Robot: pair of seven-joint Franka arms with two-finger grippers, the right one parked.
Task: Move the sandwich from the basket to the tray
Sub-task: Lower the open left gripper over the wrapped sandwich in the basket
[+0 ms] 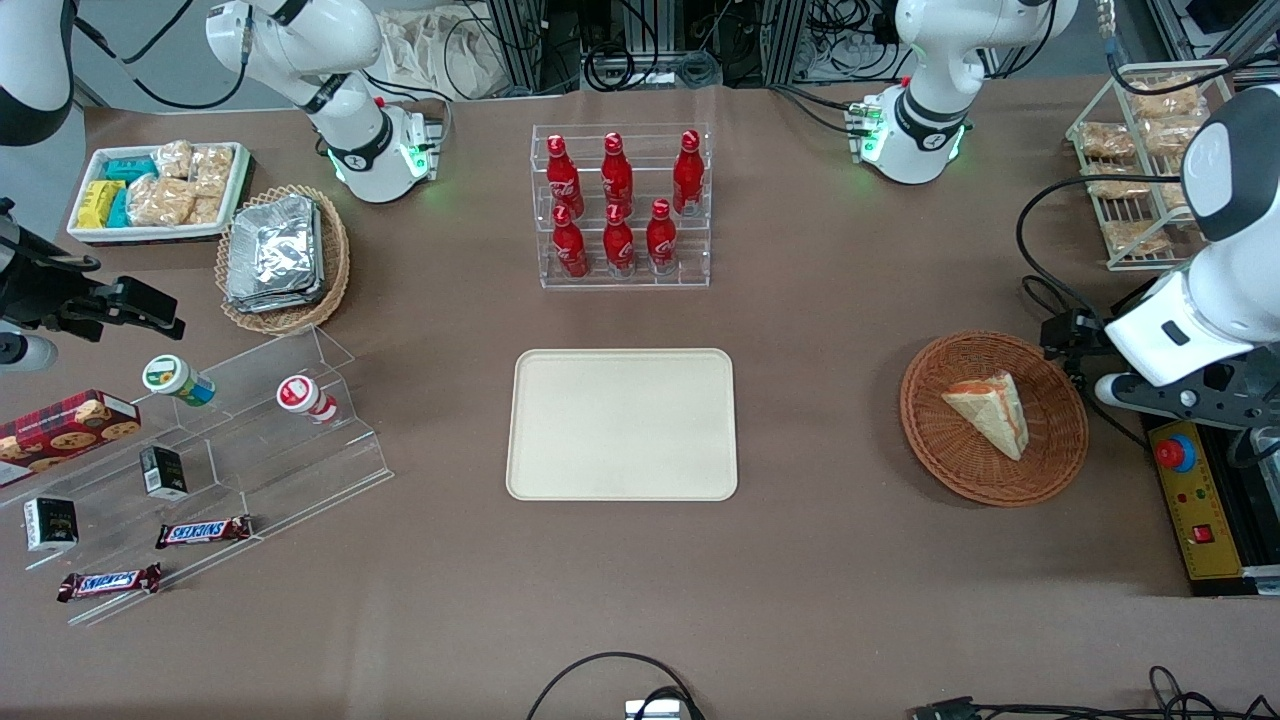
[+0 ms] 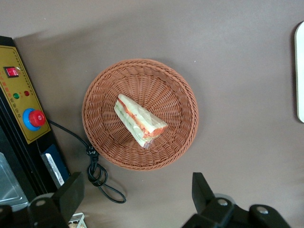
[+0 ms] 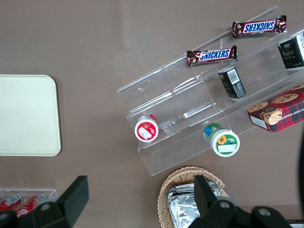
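The sandwich (image 1: 990,410) (image 2: 139,119), a pale bread wedge with an orange and green filling edge, rests cut side up in the round reddish-brown basket (image 1: 950,460) (image 2: 102,90) toward the working arm's end of the table. My gripper (image 1: 1073,332) (image 2: 135,190) hovers well above the table beside the basket's rim, slightly farther from the front camera than the sandwich. It is open, its black fingers (image 2: 202,187) spread wide with nothing between them. The cream tray (image 1: 622,423) (image 2: 300,71) lies bare at the table's middle.
A yellow control box with a red button (image 1: 1190,500) (image 2: 21,109) and a looped black cable (image 2: 99,178) sit beside the basket. A rack of red bottles (image 1: 620,205) stands farther from the camera than the tray. Snack shelves (image 1: 200,450) lie toward the parked arm's end.
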